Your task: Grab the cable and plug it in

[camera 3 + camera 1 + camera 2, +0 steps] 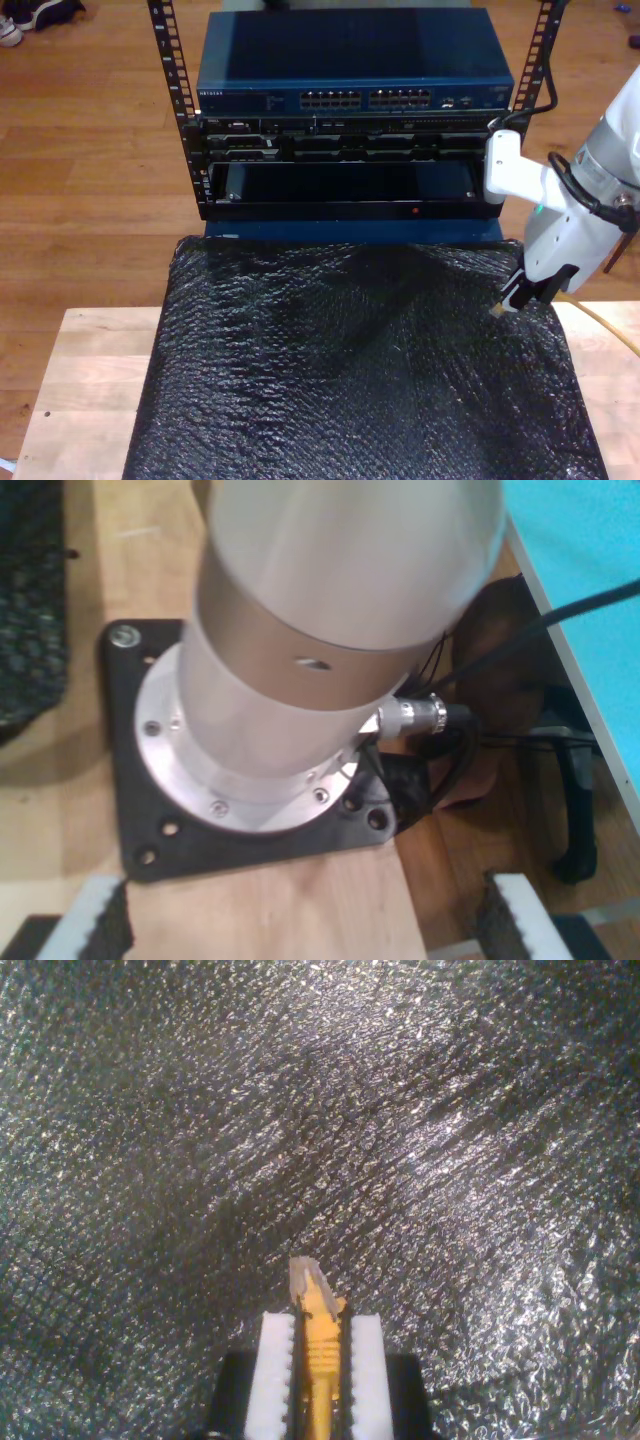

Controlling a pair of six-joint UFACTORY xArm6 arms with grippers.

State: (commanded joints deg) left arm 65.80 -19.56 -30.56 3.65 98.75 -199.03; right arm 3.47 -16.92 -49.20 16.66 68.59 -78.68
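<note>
Cable (318,1345) tight between my second gripper (318,1335) pads

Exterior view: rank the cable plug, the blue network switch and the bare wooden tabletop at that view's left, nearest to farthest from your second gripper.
1. Cable plug: clamped in my second gripper.
2. Blue network switch: rack top, behind.
3. Bare wooden tabletop: across the black mat.

I work in what looks like a robotics or networking test lab. An open metal rack (180,90) stands on a wood-plank floor (90,150) and holds a blue network switch (350,65) with rows of ports, with darker units beneath it. My arm is bolted through a black base plate (130,810) to a pale wooden surface (85,370), which carries a sheet of black bubble wrap (350,370).
</note>
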